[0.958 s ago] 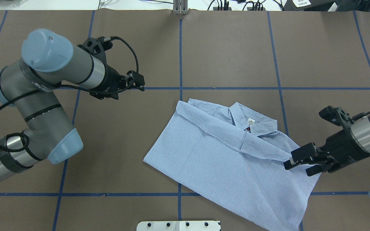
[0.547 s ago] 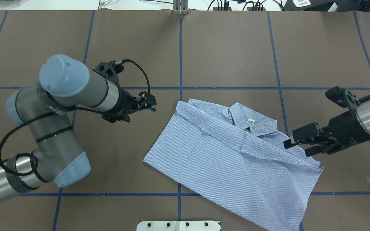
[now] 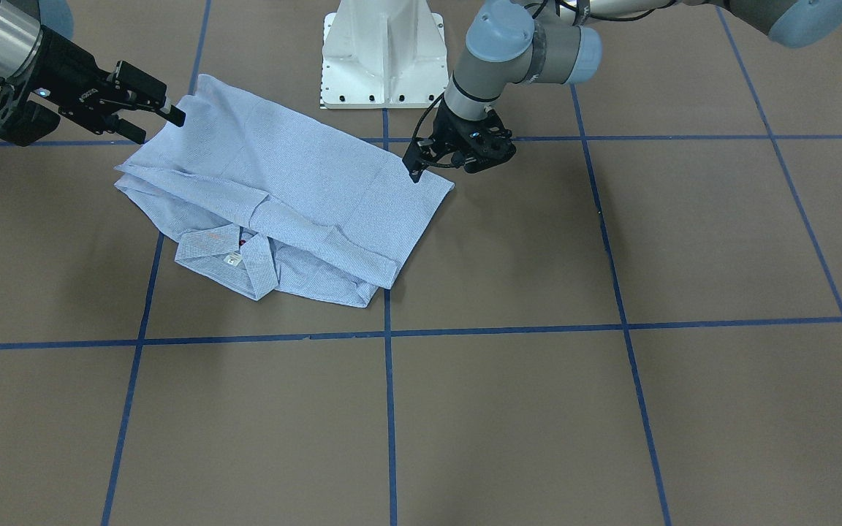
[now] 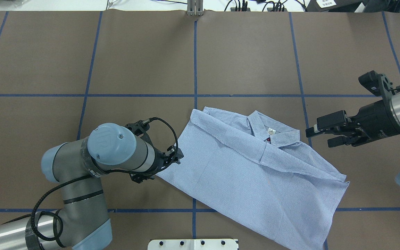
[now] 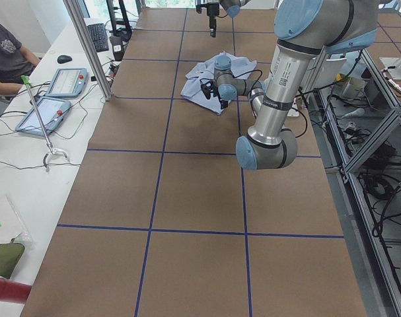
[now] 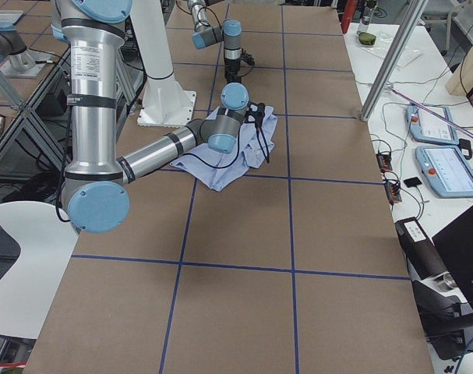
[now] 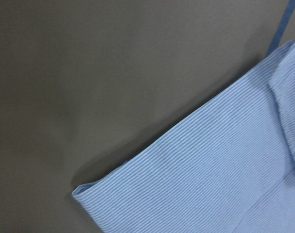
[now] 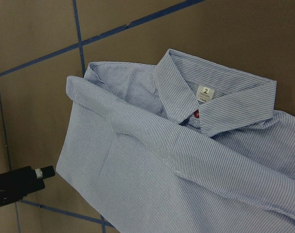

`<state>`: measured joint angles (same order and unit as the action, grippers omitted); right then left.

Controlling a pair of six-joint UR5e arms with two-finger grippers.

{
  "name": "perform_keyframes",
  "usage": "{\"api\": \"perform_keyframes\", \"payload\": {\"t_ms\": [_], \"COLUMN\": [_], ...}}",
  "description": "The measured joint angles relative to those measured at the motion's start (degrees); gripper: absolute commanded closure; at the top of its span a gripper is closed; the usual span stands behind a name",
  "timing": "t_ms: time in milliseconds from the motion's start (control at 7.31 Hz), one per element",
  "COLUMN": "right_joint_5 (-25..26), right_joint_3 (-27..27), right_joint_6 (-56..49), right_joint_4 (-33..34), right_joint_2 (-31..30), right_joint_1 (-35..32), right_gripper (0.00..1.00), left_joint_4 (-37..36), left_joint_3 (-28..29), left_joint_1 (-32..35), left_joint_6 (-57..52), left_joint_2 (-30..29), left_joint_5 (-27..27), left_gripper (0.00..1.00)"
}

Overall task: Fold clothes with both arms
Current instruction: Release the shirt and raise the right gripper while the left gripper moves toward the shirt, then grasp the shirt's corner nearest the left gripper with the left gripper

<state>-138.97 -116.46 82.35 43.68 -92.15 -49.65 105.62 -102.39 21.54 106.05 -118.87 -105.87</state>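
The striped shirt (image 4: 241, 173) (image 3: 297, 183) lies folded flat on the brown table, with its collar (image 4: 276, 133) and white label (image 8: 205, 92) facing up. My left gripper (image 4: 178, 156) (image 3: 415, 168) hangs low over the shirt's near left corner (image 7: 79, 194). One of its fingers (image 8: 26, 184) shows in the right wrist view, and I cannot tell whether it is open or shut. My right gripper (image 4: 319, 137) (image 3: 159, 126) stands open and empty, just off the shirt's right edge beside the collar.
The white pedestal base (image 3: 384, 66) (image 4: 193, 244) stands at the table's near edge, close to the shirt's hem. Blue tape lines (image 4: 194, 62) grid the table. Cables (image 4: 241, 5) run along the far edge. A seated person (image 5: 5, 53) and tablets (image 5: 68, 82) are beyond it.
My left arm swung from the far left down to the shirt's near left corner. My right gripper, open, drew back off the shirt's right side toward the collar.
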Motion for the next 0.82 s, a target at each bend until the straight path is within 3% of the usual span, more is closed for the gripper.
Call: {"api": "perform_keyframes", "payload": {"t_ms": [821], "right_joint_5": [0.2], "right_joint_3": [0.6], "right_joint_6": [0.0], "right_joint_4": [0.1], "right_joint_2": [0.8], "right_joint_1": [0.1], "right_gripper": [0.00], "left_joint_4": [-0.1], "left_joint_3": [2.6], "left_joint_1": [-0.5], "left_joint_6": [0.6], "left_joint_2": [-0.4], "left_joint_5": [0.8], "left_gripper": [0.14]}}
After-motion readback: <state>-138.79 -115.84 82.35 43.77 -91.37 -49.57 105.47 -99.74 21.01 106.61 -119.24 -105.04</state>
